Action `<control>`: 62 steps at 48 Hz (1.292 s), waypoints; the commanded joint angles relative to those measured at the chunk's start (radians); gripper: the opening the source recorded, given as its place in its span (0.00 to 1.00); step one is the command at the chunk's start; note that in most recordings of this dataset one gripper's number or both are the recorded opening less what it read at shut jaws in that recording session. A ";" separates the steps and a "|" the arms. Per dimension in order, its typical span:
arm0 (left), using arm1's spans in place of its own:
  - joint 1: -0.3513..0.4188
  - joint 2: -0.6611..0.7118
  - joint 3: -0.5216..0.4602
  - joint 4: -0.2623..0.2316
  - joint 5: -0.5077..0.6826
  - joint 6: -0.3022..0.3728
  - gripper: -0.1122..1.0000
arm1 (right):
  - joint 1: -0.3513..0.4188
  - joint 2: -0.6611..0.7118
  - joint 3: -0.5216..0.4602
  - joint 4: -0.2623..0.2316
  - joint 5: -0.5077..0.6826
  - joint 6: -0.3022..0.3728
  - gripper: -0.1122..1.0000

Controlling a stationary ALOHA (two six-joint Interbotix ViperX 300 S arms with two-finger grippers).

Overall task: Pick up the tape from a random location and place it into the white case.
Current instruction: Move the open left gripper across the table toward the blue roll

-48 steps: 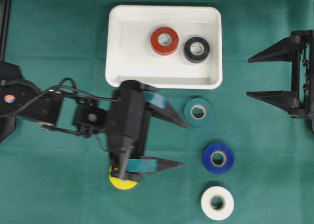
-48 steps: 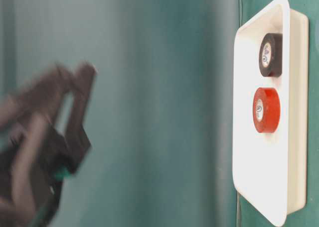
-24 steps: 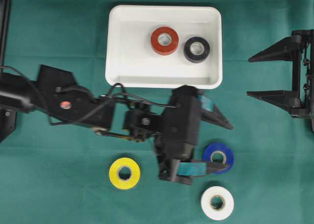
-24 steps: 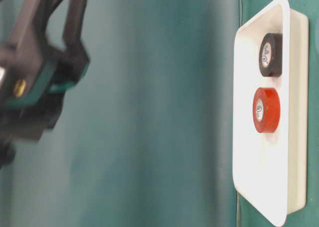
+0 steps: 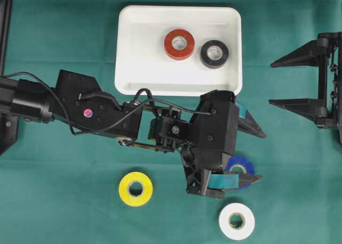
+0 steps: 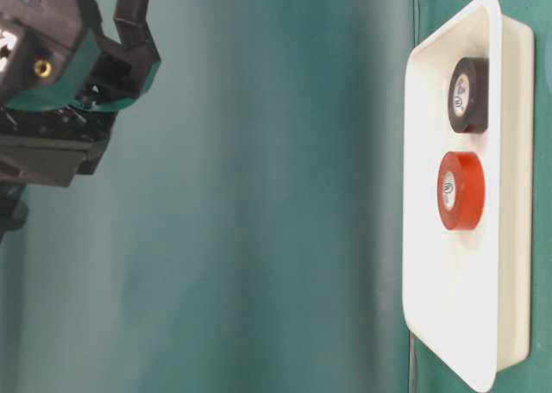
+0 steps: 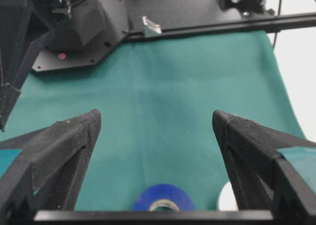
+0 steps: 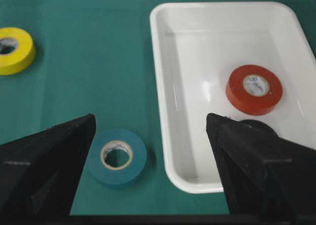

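Looking down from overhead, the left tool (image 5: 251, 155) hangs with its jaws spread wide over the green tabletop (image 5: 64, 212), just below the white case (image 5: 178, 50). The blue tape (image 5: 239, 165) lies flat between the two fingers, closer to the lower one, which covers part of it; the roll sits deep in the throat, not near the fingertips. A red tape (image 5: 179, 44) and a black tape (image 5: 214, 54) already lie in the case, while a yellow tape (image 5: 135, 188) and a white tape (image 5: 236, 221) lie loose on the cloth. The right tool (image 5: 291, 83) rests at the far right, spread and empty, well apart from every roll, so the left arm is plainly the nearer one.

At table level, the left tool (image 6: 103, 31) shows only as a dark block at the upper left, probably clear of the cloth, though this blurred view does not settle its height.

From the left wrist, the blue tape (image 7: 163, 199) sits low at the frame's bottom edge, roughly centred between the spread fingers (image 7: 54, 151), hole upward, with the white tape (image 7: 227, 199) peeking beside the right finger.

From the right wrist, a teal tape (image 8: 117, 156) lies flat just beside the case's (image 8: 165, 151) near wall, between that tool's open fingers (image 8: 49, 161) but untouched.
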 commanded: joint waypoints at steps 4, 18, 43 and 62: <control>0.005 -0.017 -0.028 0.003 0.003 -0.006 0.95 | 0.003 0.000 -0.015 0.000 -0.006 -0.002 0.89; 0.006 0.037 -0.132 0.002 0.175 -0.029 0.95 | 0.003 0.000 -0.014 -0.002 -0.006 -0.002 0.89; 0.012 0.149 -0.337 0.011 0.511 -0.046 0.95 | 0.003 -0.002 -0.015 -0.002 -0.005 -0.002 0.89; 0.014 0.149 -0.334 0.011 0.511 -0.046 0.95 | 0.003 0.000 -0.014 -0.002 -0.005 -0.002 0.89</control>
